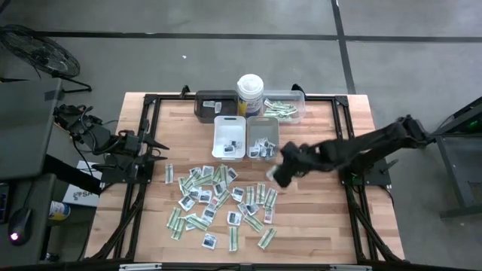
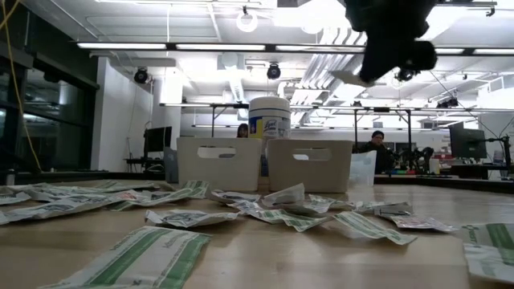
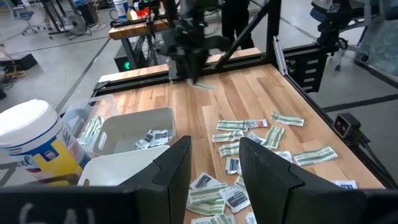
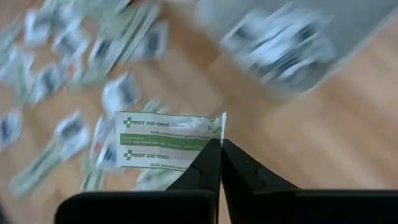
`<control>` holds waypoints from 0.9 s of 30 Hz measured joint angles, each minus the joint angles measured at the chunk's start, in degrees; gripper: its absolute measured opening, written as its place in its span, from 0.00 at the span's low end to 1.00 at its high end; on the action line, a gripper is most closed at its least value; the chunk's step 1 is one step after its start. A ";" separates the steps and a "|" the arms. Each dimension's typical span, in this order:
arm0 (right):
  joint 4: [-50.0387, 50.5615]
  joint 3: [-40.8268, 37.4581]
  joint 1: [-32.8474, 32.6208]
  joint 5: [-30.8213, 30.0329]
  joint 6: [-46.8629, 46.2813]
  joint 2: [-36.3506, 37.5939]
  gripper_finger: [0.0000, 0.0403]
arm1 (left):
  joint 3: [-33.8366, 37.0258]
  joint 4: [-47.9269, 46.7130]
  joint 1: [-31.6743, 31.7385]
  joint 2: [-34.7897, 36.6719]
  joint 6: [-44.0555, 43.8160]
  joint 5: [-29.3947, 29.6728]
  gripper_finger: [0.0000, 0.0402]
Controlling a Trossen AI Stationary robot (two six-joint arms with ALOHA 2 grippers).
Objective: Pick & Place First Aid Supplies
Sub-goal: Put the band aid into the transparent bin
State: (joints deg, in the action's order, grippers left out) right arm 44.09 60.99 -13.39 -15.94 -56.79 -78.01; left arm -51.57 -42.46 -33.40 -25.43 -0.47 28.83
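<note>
Clamped together between the right gripper's (image 4: 219,144) fingers is one pale-green-and-white strip (image 4: 168,140) printed "First Aid Only", pinched by a corner so that most of it hangs free to one side of the fingertips, lifted clear of the wooden surface (image 1: 316,226). Below and beyond those fingers the rest of the first aid supplies (image 1: 218,199) lie scattered flat across the surface, white sachets and green strips mixed and overlapping. A little past the fingers stands the grey tray (image 1: 263,138) with sachets already in it, beside the white tray (image 1: 230,138); farther back are the clear tray (image 1: 285,106) holding green strips, a dark tray (image 1: 215,105) and the white canister (image 1: 250,94). The left gripper (image 3: 214,168) waits at the left edge of the surface, its fingers apart and holding nothing. The step in hand looks like the carry: a strip picked and on its way to a tray. Judging by what lies in each tray, the next move calls for travelling on beyond the grey tray to the clear one, lowering over its opening and parting the fingers there; the loose corner grip means the strip may swing or slip.
</note>
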 joint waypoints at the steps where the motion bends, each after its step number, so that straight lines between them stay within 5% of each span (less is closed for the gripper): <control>1: 0.40 0.00 1.76 -0.62 0.25 0.72 0.00 | 0.00 -0.02 -0.01 0.00 -0.04 0.25 0.33; 17: -3.97 0.02 34.45 -1.49 18.14 2.24 0.00 | 0.00 2.07 0.01 0.00 0.09 6.72 0.33; 27: -10.44 0.07 46.04 2.92 23.84 -2.93 0.00 | 0.00 2.23 -0.01 0.02 -0.22 10.73 0.33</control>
State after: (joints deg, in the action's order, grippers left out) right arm 33.65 61.06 32.65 -13.01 -32.95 -80.94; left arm -51.57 -40.23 -33.40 -25.41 -0.69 39.56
